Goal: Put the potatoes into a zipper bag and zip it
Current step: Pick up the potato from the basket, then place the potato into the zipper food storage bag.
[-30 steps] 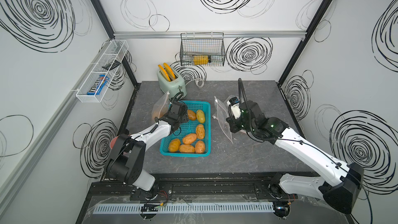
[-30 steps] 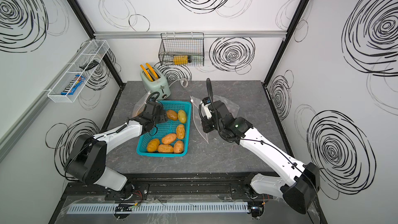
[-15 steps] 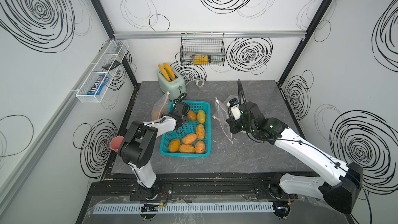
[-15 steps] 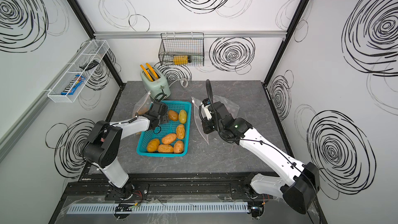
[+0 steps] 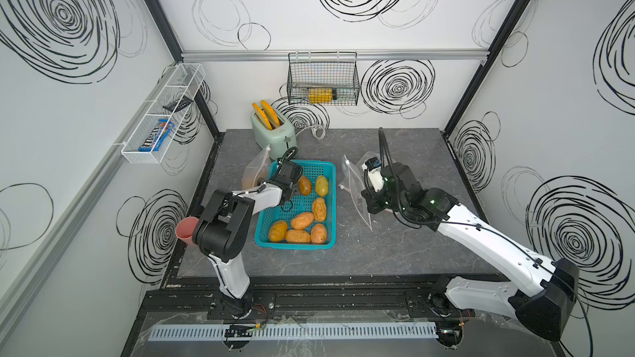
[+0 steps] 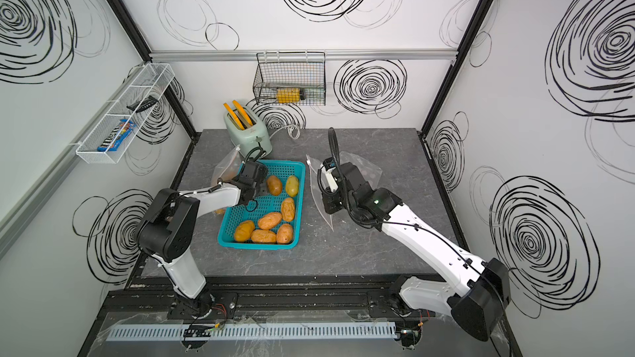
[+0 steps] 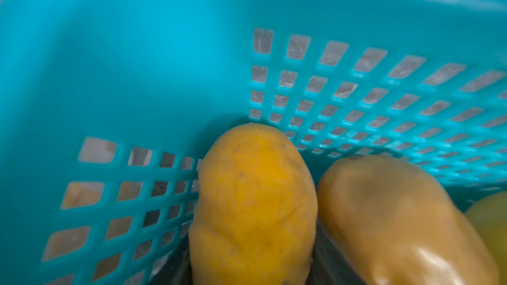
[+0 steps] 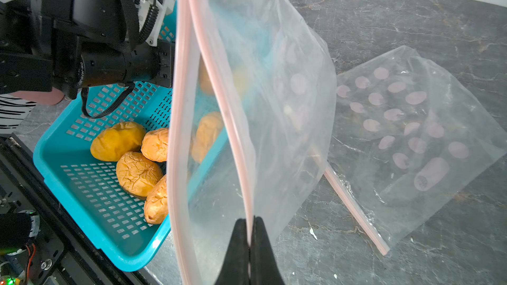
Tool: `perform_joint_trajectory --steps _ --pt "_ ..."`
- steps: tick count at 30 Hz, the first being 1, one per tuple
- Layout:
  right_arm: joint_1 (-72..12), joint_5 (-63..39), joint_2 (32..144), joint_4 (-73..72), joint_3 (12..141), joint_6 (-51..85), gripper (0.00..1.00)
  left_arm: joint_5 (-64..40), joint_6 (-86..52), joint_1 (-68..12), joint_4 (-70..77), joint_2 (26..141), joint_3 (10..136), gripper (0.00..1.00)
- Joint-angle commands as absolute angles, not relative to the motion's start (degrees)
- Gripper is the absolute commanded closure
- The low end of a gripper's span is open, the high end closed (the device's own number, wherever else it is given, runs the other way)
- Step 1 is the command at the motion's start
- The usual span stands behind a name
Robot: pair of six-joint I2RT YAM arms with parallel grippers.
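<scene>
A green toaster [image 5: 273,132] with two orange toast slices [image 5: 266,115] stands at the back of the worktop [image 5: 412,255]; a wire basket [image 5: 323,78] hangs above.

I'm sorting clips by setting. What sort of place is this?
Probably a mock kitchen in a robot test cell: a toaster and a teal basket of potatoes on a grey counter, enclosed by white swirl-printed panels.

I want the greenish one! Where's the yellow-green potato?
In both top views, the yellow-green potato lies in the far right corner of the teal basket, beside an orange-brown potato.
</scene>
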State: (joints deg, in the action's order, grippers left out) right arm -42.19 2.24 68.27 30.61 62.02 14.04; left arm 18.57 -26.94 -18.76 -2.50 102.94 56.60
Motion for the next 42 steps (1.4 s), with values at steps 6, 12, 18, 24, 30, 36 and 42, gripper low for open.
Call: perform_joint_trajectory --steps 6,12,18,24,30,36,42 --pt "-41.95 2.70 68.90 30.53 61.13 14.15 1.00 14.87 -29.24 -20.64 -0.53 89.65 53.22 0.54" --pt "-38.98 2.79 70.18 29.63 61.63 15.63 1.00 1.81 -29.66 -23.02 -1.59 74.99 48.29 0.57" --pt "-39.03 -2.83 75.07 26.36 62.84 16.58 1.00 -17.06 -30.48 -30.37 1.26 58.68 43.73 0.57" --pt "-39.11 -6.65 77.69 24.17 63.11 17.43 1.00 -28.74 -32.00 -41.34 8.52 54.77 42.17 0.57" --pt "-39.20 -10.28 75.90 21.80 61.70 18.65 1.00 -26.24 -32.97 -47.09 11.32 62.01 43.08 0.60" --pt "-39.55 -11.43 74.20 22.01 60.84 19.04 1.00 -22.44 -34.44 -44.42 12.33 67.46 42.76 0.62" --pt "-39.83 -11.00 72.48 22.28 60.14 19.25 1.00 -21.18 -35.34 -40.62 12.37 71.10 41.97 0.62"
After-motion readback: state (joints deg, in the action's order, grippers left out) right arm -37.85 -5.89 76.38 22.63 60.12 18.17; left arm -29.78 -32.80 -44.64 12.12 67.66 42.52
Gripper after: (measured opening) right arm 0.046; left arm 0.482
